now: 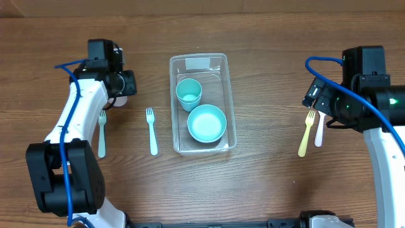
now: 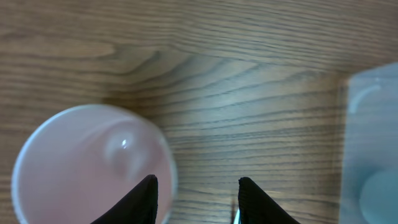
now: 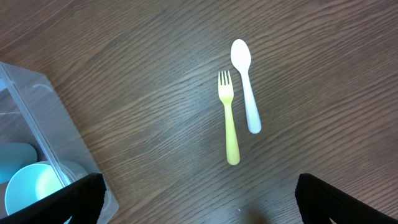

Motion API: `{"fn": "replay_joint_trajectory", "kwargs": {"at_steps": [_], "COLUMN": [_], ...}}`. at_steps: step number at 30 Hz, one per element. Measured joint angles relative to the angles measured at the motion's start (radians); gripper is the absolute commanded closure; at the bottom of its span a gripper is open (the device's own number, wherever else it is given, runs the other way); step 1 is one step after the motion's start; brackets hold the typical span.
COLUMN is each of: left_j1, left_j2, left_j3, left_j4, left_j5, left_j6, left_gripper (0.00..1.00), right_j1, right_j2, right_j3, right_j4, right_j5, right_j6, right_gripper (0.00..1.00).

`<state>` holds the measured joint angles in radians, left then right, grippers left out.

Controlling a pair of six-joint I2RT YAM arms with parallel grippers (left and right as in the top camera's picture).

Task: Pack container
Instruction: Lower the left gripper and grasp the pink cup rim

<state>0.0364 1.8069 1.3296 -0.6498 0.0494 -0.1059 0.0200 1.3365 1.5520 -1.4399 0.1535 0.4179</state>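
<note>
Left gripper [image 2: 198, 186]: jaws apart, a cup's rim edge showing between them. One finger [image 2: 144, 200] overlaps the rim of a pale pink cup [image 2: 87, 165]; can't tell if it touches. Right gripper [image 3: 199, 186]: jaws wide apart, empty, near the right edge, with a yellow fork [image 3: 231, 124] and white spoon [image 3: 246, 93] side by side ahead of it. Container [image 1: 216, 85] mid-bench, holding a teal cup [image 1: 188, 94] and teal bowl [image 1: 207, 123]. Blue fork [image 1: 151, 132] and green fork [image 1: 102, 134] lie toward the left edge, open wood around them.
</note>
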Motion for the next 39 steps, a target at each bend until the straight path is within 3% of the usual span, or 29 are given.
{"fn": "replay_joint_trajectory", "kwargs": {"at_steps": [12,21,24,34,39], "left_j1": [-0.024,-0.024,-0.024,-0.024,-0.024], "left_j2": [0.06,0.06,0.06,0.06,0.062], "left_j3": [-0.002,-0.002,-0.002,0.012,0.163], "left_j4": [-0.007,-0.008,-0.008,-0.029,-0.141], "left_j5": [-0.066,-0.133,-0.141,-0.151,-0.151], "left_j6": [0.055,0.058,0.057,0.058,0.038], "left_gripper": [0.63,0.82,0.95,0.96,0.96], "right_j1": [0.0,0.0,0.0,0.0,0.0], "right_j2": [0.0,0.0,0.0,0.0,0.0], "right_j3": [0.0,0.0,0.0,0.0,0.0], "right_j4": [-0.001,-0.001,-0.001,-0.001,0.0], "right_j5": [0.0,0.0,0.0,0.0,0.0], "right_j6": [0.0,0.001,0.0,0.001,0.0], "right_gripper": [0.0,0.0,0.0,0.0,0.0]}}
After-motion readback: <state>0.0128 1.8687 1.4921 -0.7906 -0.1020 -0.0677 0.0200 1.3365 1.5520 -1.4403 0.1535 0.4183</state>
